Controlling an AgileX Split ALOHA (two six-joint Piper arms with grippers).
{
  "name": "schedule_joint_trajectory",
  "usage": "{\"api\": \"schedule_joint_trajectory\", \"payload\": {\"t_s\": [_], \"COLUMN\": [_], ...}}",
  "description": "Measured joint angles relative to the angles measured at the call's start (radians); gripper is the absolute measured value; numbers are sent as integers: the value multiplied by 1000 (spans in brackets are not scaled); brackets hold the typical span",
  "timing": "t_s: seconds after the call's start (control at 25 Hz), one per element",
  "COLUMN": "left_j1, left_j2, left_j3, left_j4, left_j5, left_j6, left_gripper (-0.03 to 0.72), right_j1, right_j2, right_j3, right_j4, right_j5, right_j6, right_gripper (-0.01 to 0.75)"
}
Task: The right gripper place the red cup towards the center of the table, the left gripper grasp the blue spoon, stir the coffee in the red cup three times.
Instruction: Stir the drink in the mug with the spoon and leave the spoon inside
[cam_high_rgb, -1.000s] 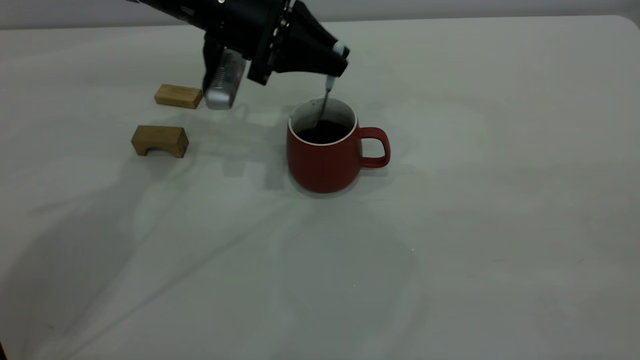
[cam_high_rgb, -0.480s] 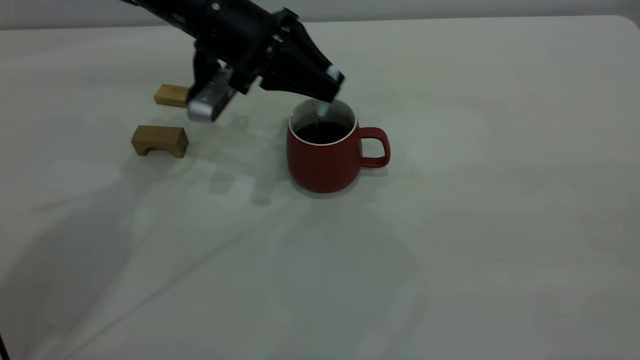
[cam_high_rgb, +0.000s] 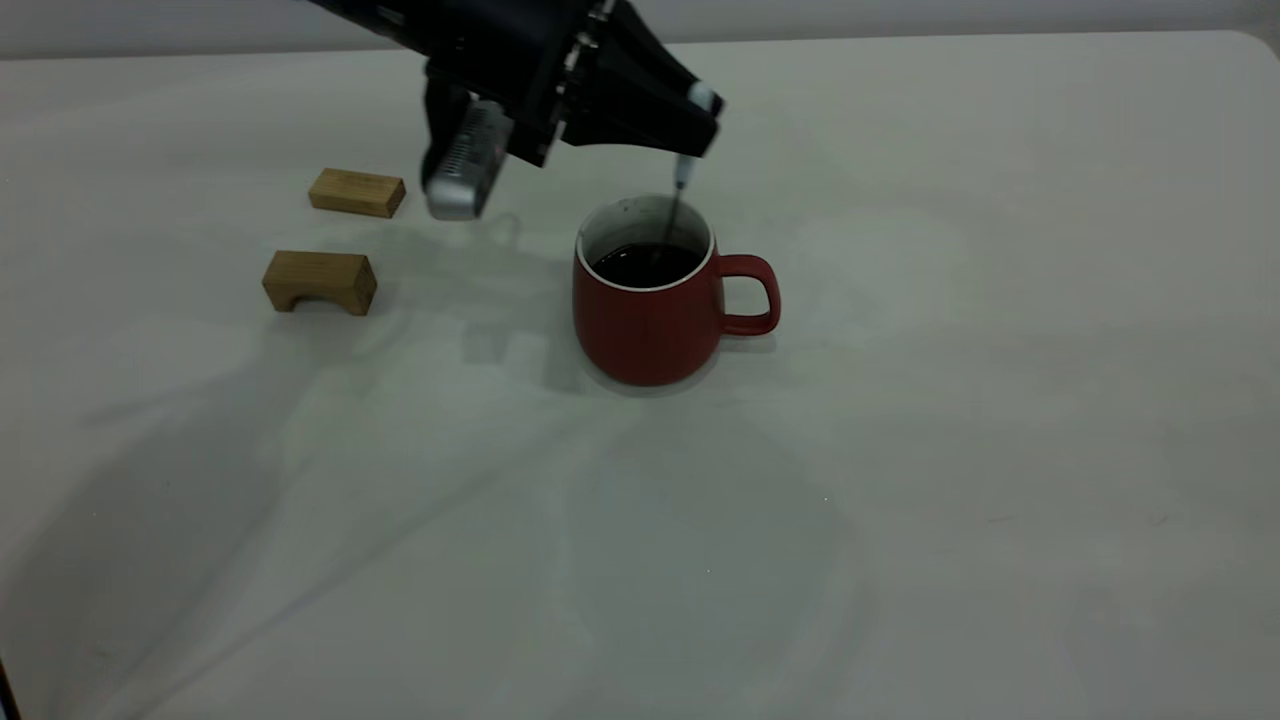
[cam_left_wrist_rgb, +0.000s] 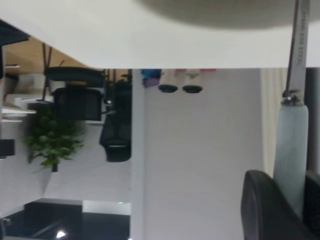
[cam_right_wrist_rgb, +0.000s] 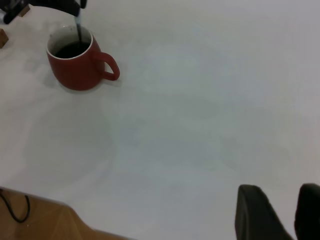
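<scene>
My left gripper (cam_high_rgb: 690, 125), clamped on the blue spoon (cam_high_rgb: 679, 185), has swung right and risen over the red cup (cam_high_rgb: 650, 310) mid-table, its bowl still in the coffee (cam_high_rgb: 648, 265), so stirring continues.

Wall: plain pale surface (cam_left_wrist_rgb: 200, 150), broad and unmarked, seen from the left wrist.
Plant: green leafy potted plant (cam_left_wrist_rgb: 50, 142) beside dark furniture.
Furniture: black chair-like shapes (cam_left_wrist_rgb: 77, 102); details unclear.
Wood surface: tan boards (cam_right_wrist_rgb: 45, 222) beyond one table edge, with a black cable (cam_right_wrist_rgb: 15, 212) lying on them.
Light: soft, even.
</scene>
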Motion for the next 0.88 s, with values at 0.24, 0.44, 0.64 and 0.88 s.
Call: {"api": "schedule_joint_trajectory", "payload": {"t_s": [0.24,0.44,0.64,0.88], "left_j1": [-17,12,39,19], "left_j2": [1,-10,-11,1], "left_j3": [-1,-5,-6,-6], "left_j4": [79,202,208,114], "left_j5": [86,96,32,7], "left_j6": [-57,-125,-77,-17], "left_gripper": [168,168,168,168], "right_j1": [0,0,0,0], "right_j2": [0,0,0,0], "right_j3": [0,0,0,0], "right_j4": [0,0,0,0], "right_j5": [0,0,0,0], "right_j6": [1,1,1,1], "right_gripper": [237,237,237,237]}}
